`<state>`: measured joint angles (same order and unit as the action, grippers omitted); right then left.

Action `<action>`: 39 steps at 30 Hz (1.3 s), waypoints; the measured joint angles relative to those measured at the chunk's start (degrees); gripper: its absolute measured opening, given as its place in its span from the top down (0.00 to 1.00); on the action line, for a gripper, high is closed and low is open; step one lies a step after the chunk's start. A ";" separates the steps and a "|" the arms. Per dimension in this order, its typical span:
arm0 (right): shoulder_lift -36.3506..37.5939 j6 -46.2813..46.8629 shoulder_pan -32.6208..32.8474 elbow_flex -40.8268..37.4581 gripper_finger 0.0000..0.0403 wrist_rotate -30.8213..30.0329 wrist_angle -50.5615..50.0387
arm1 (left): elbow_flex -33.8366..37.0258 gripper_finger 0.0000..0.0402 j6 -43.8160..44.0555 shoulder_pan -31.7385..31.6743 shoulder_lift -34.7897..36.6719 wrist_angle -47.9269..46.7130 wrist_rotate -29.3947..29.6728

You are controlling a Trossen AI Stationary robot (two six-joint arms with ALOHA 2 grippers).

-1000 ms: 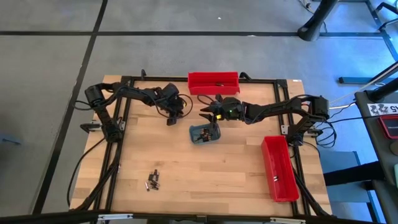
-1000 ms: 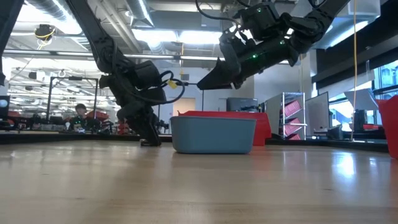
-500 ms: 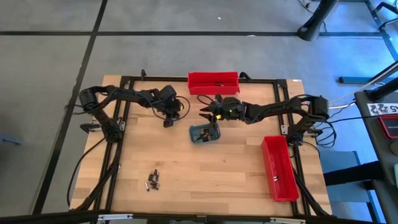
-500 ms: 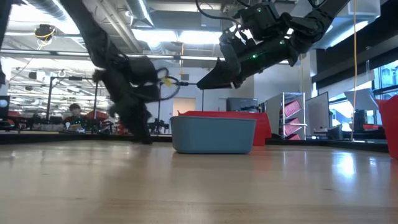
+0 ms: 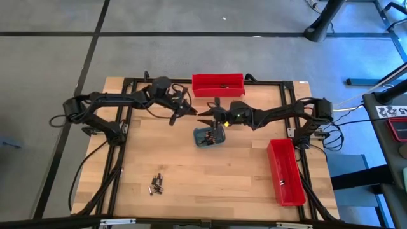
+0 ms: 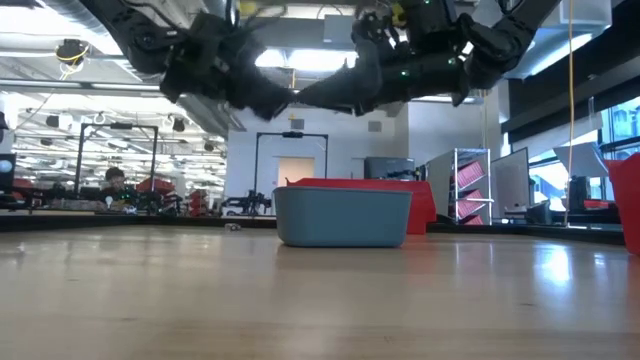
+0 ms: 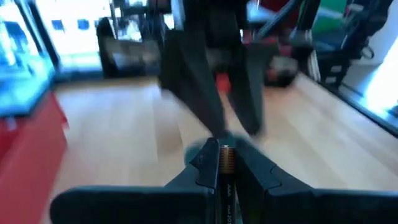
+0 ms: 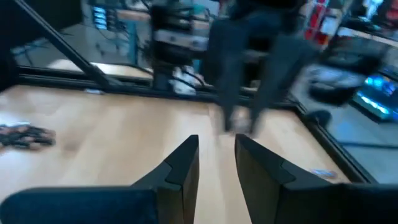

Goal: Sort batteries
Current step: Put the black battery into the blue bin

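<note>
Two red rectangular bins (image 5: 218,83) and one blue-grey tray (image 5: 210,136) sit on the wooden table (image 5: 210,178). The left claw (image 5: 191,111) is clamped on one small cylindrical battery (image 7: 224,163); the right claw (image 5: 205,116) stands narrowly parted, empty.

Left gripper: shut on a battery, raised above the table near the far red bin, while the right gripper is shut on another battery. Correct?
Not quite. The left gripper does clamp a battery, but the right wrist view shows the right gripper open and empty.
</note>
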<state>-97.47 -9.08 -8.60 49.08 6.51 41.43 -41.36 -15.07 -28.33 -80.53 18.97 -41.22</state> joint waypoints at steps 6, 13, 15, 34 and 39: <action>-4.92 4.29 0.29 0.00 0.74 -3.69 5.06 | -0.11 0.95 0.98 1.88 0.13 10.57 -2.84; -5.56 5.70 0.35 2.59 0.61 -3.89 7.15 | -0.17 0.95 5.39 3.00 0.13 18.31 -2.92; -5.56 5.57 0.35 3.76 0.55 -1.44 7.50 | -0.17 0.95 5.94 3.40 0.13 19.57 -2.95; -5.32 2.14 0.33 6.88 0.81 3.17 7.63 | -0.22 0.95 4.06 2.42 0.17 14.90 -3.20; -5.20 1.05 0.33 6.86 0.94 2.36 5.13 | -0.33 0.95 2.97 2.00 0.28 10.96 -2.63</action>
<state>-102.66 -8.03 -8.27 55.94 8.87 46.56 -41.69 -12.09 -26.34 -80.25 29.93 -43.84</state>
